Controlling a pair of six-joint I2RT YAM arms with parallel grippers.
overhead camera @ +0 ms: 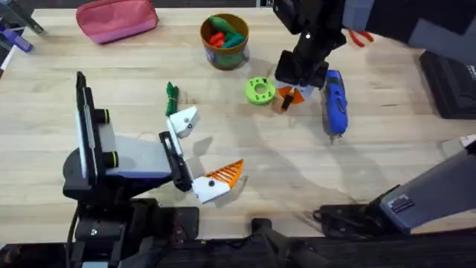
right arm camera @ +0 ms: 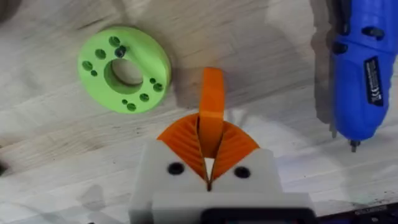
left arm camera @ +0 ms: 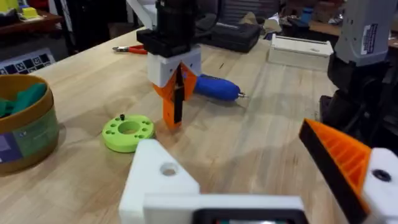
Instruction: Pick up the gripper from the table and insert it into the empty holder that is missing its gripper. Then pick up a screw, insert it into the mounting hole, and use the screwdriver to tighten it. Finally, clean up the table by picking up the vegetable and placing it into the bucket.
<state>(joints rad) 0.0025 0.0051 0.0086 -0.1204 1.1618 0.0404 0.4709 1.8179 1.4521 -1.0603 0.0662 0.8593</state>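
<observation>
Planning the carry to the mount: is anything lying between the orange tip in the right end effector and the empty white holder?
Nothing visible blocks it. The right end effector grips the orange tip beside the green disc; the bare holder lies across open table.

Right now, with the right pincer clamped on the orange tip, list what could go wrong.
1. The right pincer pinches the orange fingertip by one end only, so it may pivot or slip on lifting.
2. The green disc and the blue screwdriver lie close on either side; a sideways swing might knock them.
3. A tilted fingertip could jam against the empty white holder instead of seating.
</observation>
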